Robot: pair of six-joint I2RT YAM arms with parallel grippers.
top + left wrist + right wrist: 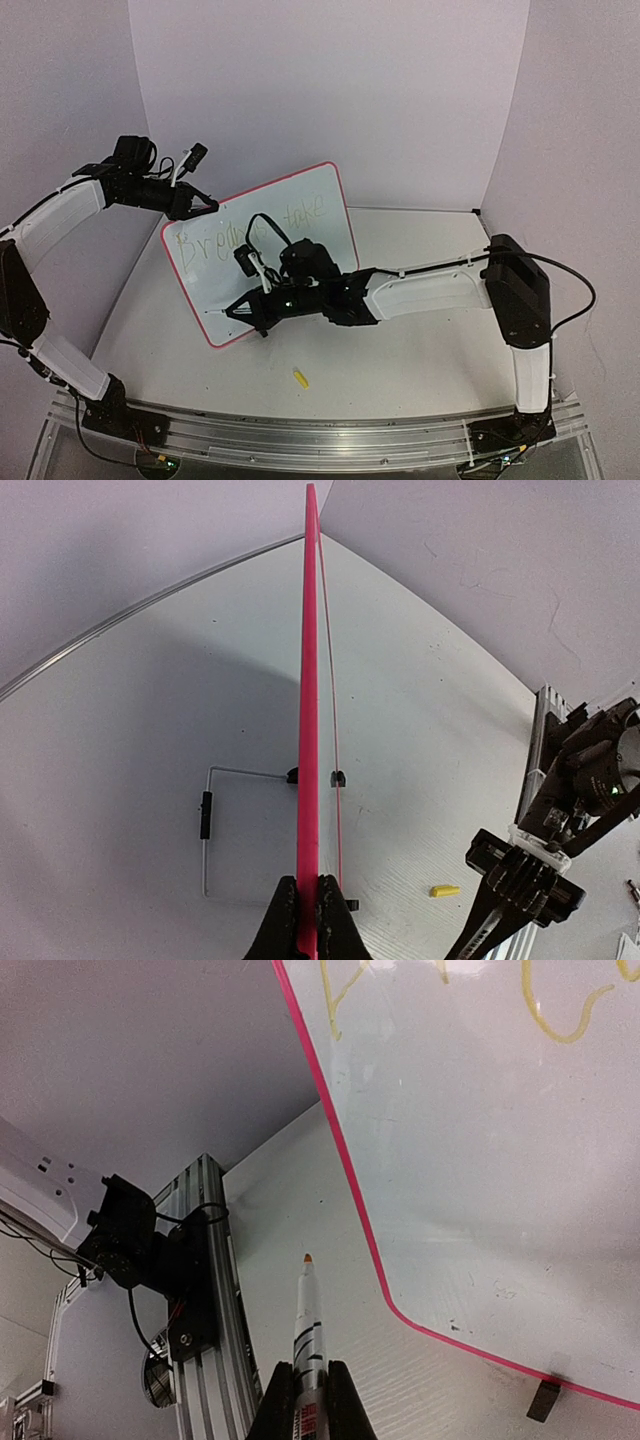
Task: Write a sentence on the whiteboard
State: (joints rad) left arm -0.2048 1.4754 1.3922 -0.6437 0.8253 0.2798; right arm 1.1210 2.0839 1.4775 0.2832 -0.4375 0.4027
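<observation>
Aluminium rail [300,435] runs along the near edge and carries both arm bases, with the pale bench [420,350] spreading behind it up to the lilac walls

Left of centre on the bench, the whiteboard [210,285] stands upright on its long edge, propped on small black clip feet [545,1400] and turned at an angle to the rail. Faint yellow handwriting crosses its upper part; the letters are too pale to read with certainty

At the board's upper left corner, the left tool [308,890] is clamped narrow on the pink rim, a finger on each face

Reaching across from the right, the right tool [307,1375] is closed around a marker [305,1310]. Its orange tip points past the board's lower corner, just beside the pink border and apart from the white surface

Between board and rail, a small yellow piece [300,377] lies alone on the bench
</observation>
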